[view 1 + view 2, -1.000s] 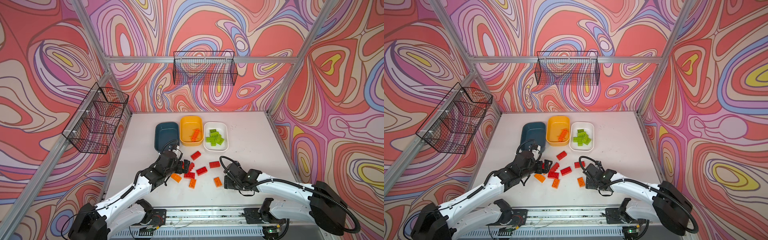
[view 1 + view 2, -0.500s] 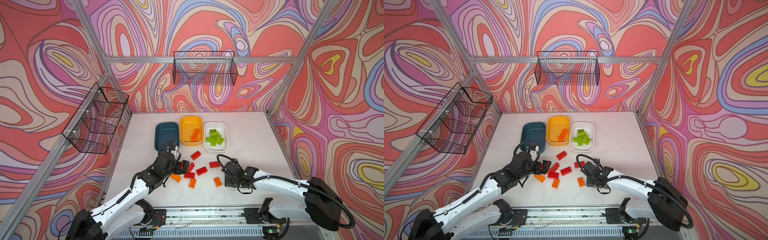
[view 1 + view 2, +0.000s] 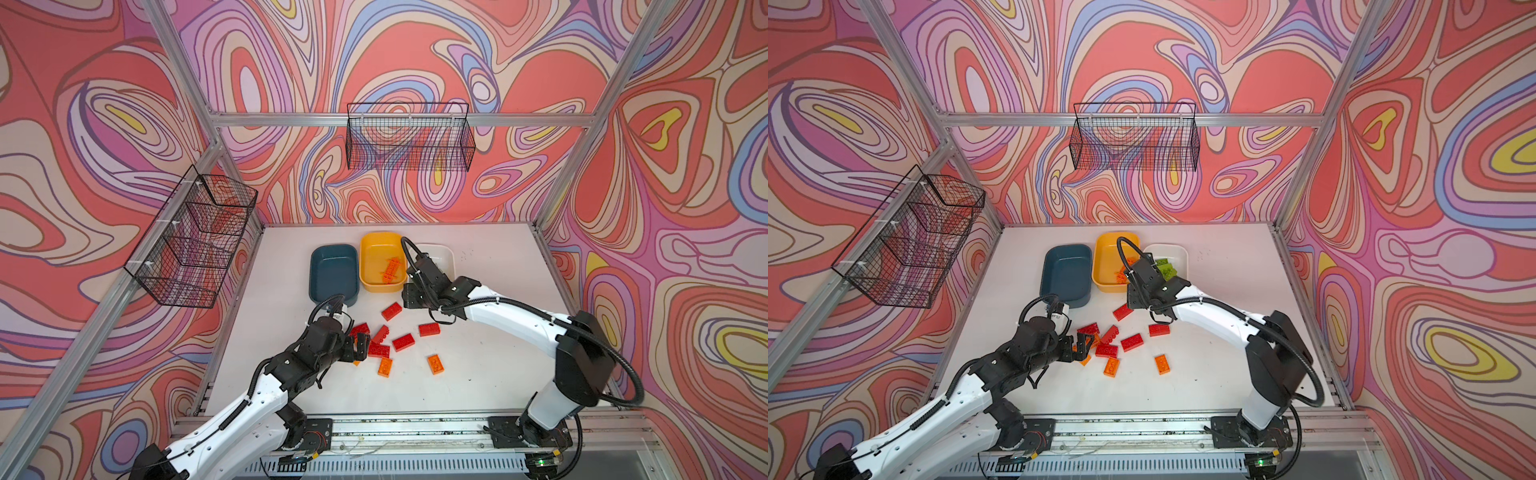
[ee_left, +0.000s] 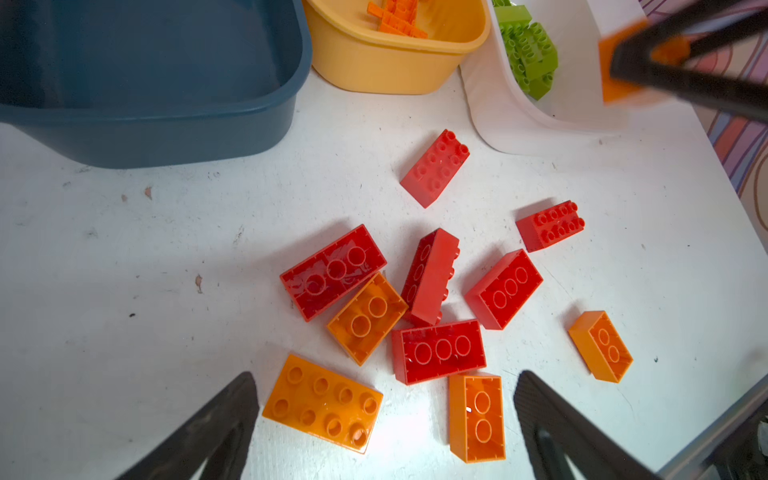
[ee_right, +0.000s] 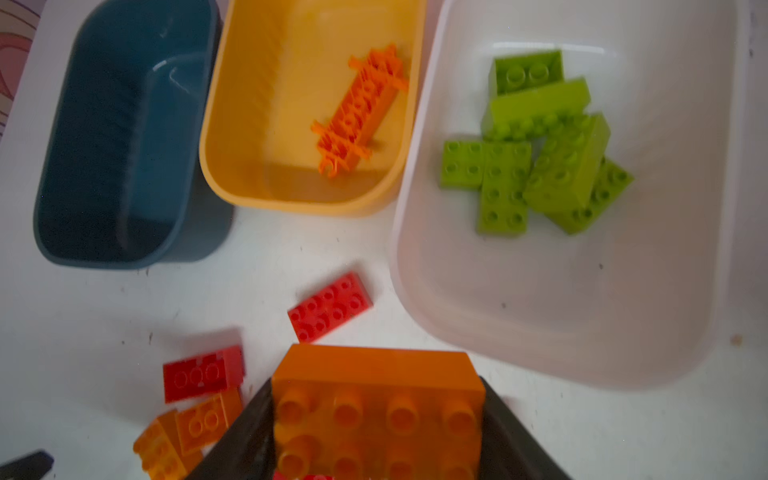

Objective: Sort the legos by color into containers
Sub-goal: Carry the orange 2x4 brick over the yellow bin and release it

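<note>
Green bricks (image 5: 536, 141) are done in your white tray (image 5: 561, 324), right gripper (image 5: 376, 432) is clamping an orange brick (image 5: 374, 365), left gripper (image 4: 384, 399) is spread wide over the leftover pile (image 4: 432, 282).

Swirling pink, red and lilac walls (image 3: 415, 62) enclose a scuffed white desk (image 3: 498, 270). Aluminium framing (image 3: 395, 119) carries a long wire basket (image 3: 409, 139) at the back and a tiered wire basket (image 3: 195, 241) on the left.

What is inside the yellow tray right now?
One long orange lego lies inside the yellow tray, toward the white tray. The rest of its visible floor is bare. In a top view the right arm covers that side of the tray.
</note>
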`<state>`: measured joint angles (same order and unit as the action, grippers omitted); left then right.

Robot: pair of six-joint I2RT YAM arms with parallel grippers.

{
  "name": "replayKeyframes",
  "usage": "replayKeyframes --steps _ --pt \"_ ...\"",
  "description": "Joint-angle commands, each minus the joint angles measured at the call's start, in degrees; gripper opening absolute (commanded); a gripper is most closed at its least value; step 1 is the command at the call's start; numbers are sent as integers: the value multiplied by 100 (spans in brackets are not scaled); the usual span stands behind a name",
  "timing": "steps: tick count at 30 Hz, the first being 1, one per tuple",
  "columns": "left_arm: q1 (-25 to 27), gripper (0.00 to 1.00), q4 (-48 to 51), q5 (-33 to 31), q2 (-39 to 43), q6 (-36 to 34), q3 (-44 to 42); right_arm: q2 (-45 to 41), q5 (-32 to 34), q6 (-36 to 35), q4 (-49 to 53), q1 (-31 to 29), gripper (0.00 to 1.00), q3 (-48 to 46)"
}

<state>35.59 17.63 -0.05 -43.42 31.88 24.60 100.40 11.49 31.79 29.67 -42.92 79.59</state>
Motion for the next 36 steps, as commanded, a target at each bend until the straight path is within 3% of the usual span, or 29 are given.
replayKeyframes --steps 1,9,11,14,17,20,25,30,36 --pt "18 98 215 112 258 356 -158 809 -65 -690 -152 194 46 918" --pt "18 98 496 324 810 843 -345 2895 -275 -1094 156 466 49 3269" --pt "18 98 508 403 842 946 -379 3264 -334 -1164 231 494 58 3738" --pt "18 97 569 484 820 1046 -386 3608 -408 -1301 376 534 85 4288" --pt "24 95 571 674 783 1096 -395 3419 -419 -1444 308 543 98 4294" --pt "93 92 527 785 736 1174 -420 2777 -377 -1483 13 555 98 3664" --pt "540 90 462 515 539 1276 -367 1175 -539 -1305 -640 549 98 1787" --pt "1481 88 419 -189 -139 1325 -89 -530 -458 -1102 -998 555 98 -218" --pt "2391 84 268 -783 -1494 1492 351 -2015 -72 -937 -852 556 98 -1640"
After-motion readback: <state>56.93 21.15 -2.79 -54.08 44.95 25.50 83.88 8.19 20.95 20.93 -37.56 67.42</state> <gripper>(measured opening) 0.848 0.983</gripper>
